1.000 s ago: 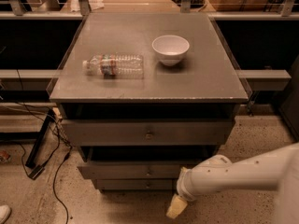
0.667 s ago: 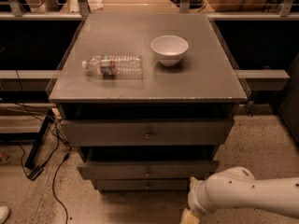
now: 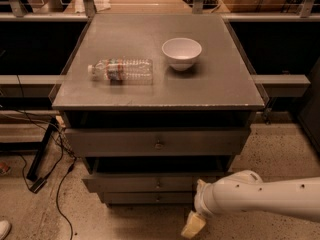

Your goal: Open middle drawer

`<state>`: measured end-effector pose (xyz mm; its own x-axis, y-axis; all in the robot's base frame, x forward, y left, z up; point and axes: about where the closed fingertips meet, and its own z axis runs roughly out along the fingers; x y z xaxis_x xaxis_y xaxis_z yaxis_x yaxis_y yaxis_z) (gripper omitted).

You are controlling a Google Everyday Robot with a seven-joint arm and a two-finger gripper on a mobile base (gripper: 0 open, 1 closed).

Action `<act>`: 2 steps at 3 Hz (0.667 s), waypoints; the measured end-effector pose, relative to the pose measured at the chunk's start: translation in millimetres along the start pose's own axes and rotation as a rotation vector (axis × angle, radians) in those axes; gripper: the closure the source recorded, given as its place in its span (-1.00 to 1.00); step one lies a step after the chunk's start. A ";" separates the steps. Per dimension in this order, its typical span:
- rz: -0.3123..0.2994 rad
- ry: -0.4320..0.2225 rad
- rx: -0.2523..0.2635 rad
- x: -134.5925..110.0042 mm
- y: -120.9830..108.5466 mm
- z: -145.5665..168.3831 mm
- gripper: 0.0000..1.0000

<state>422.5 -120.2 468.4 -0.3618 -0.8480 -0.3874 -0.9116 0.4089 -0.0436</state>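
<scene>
The tan-tipped tool [image 3: 192,225] — whether spread or pressed together, I cannot tell — hangs low, the gray round-knobbed middle drawer [image 3: 135,183] near, up-left of it.

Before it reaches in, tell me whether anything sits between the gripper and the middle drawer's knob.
Nothing visible does. The gripper hangs low, to the right of and below the middle drawer and its knob.

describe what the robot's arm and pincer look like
The arm is a smooth white tube with a bulbous rounded joint and a few small dark dots along its shell; no cables show. The pincer, at the bottom edge of the view, is a pale yellowish-tan blocky piece.
</scene>
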 end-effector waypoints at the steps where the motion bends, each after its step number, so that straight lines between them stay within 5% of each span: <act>1: -0.019 -0.024 0.040 -29.4 -38.3 11.1 -1.00; 2: -0.035 -0.021 0.059 -55.1 -75.3 36.5 -1.00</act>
<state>518.3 -91.9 459.4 -0.3251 -0.8549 -0.4043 -0.9102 0.3988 -0.1114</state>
